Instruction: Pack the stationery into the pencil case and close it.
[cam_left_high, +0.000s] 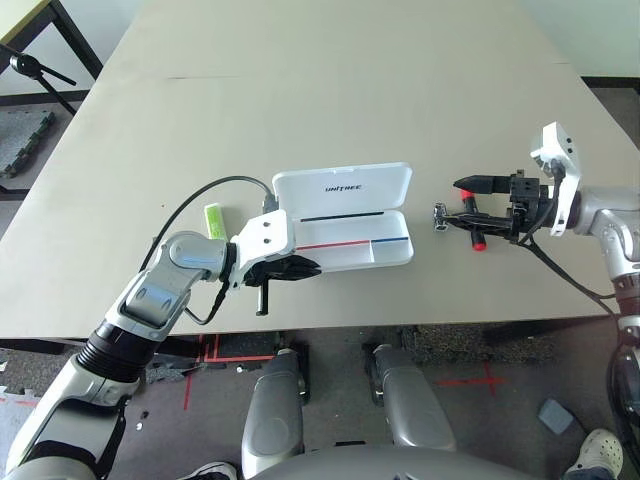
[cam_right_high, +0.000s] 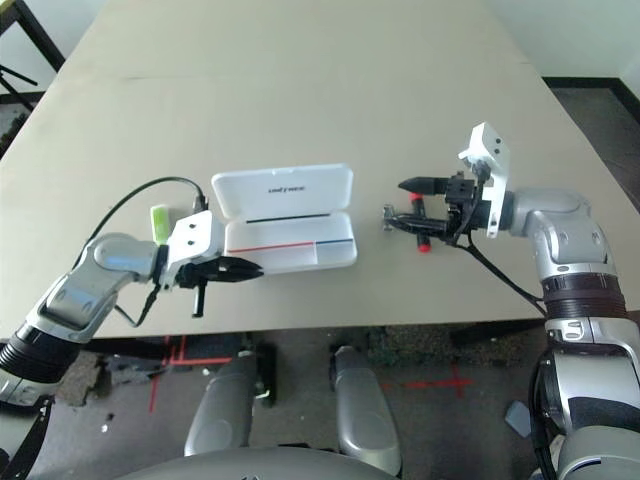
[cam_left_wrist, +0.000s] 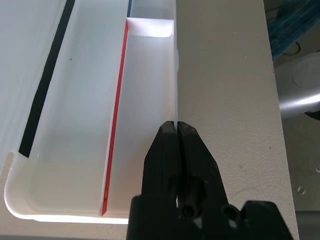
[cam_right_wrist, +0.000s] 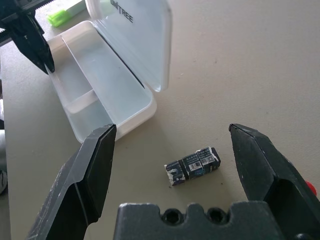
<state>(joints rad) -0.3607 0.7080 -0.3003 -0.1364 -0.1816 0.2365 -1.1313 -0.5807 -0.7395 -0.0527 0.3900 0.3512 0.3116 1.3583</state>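
One table (cam_left_high: 330, 110): pale beige, carrying everything below.
Pencil case (cam_left_high: 345, 215): white, lying open at mid-table, lid tipped up on the far side with dark lettering, red and blue stripe inside the tray, compartments bare.
Left gripper (cam_left_high: 296, 268): at the near left corner of the case, fingers pressed together, tips against the near wall of the tray; nothing between them.
Right gripper (cam_left_high: 470, 202): right of the case, well apart from it, low over the table, fingers spread wide.
Lime-green highlighter (cam_left_high: 214, 220): on the table just left of the case, beside the left wrist.
Red-and-black marker (cam_left_high: 472, 225): on the table under the right gripper, mostly hidden by it.
Clip-like piece (cam_right_wrist: 193, 165): small, dark and silver, lying on the table between the spread fingers, between case and marker.
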